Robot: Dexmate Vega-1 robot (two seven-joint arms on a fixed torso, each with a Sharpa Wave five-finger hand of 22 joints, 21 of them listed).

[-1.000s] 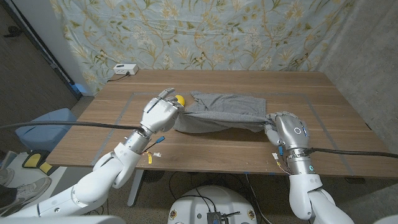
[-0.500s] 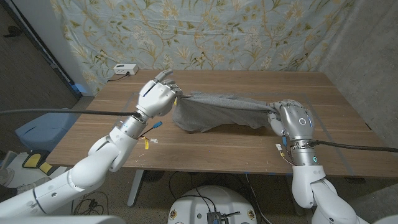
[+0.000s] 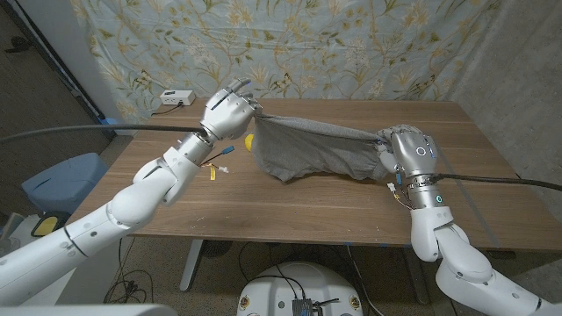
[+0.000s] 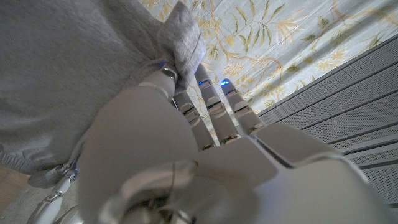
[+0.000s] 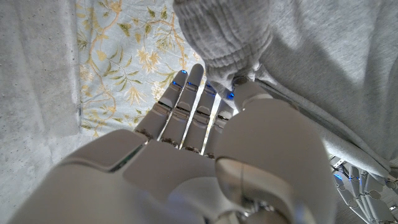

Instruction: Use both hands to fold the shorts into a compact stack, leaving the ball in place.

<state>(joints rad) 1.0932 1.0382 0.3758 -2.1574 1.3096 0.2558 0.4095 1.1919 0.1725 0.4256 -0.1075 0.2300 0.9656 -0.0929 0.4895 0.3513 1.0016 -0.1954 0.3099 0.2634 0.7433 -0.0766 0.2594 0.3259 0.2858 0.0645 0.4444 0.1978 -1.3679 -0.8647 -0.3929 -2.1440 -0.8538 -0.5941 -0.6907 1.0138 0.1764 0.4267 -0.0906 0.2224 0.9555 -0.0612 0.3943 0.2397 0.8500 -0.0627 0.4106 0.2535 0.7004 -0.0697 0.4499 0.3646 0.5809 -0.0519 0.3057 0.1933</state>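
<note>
Soft grey knit shorts (image 3: 312, 149) hang stretched above the wooden bench (image 3: 290, 211) — left hand (image 3: 230, 112) and right hand (image 3: 411, 154) each with fingers clamped on a bunched corner. A round yellow ball (image 3: 249, 141) sits behind the sagging cloth, toward the bench's far edge.

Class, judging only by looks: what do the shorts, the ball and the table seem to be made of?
Shorts: soft grey knit, probably cotton jersey; it sags and creases between each robot hand, with a ribbed band.
Ball: yellow and matte, possibly foam or rubber; mostly hidden.
Table: wood or wood veneer, with streaky brown grain and a low sheen.
</note>
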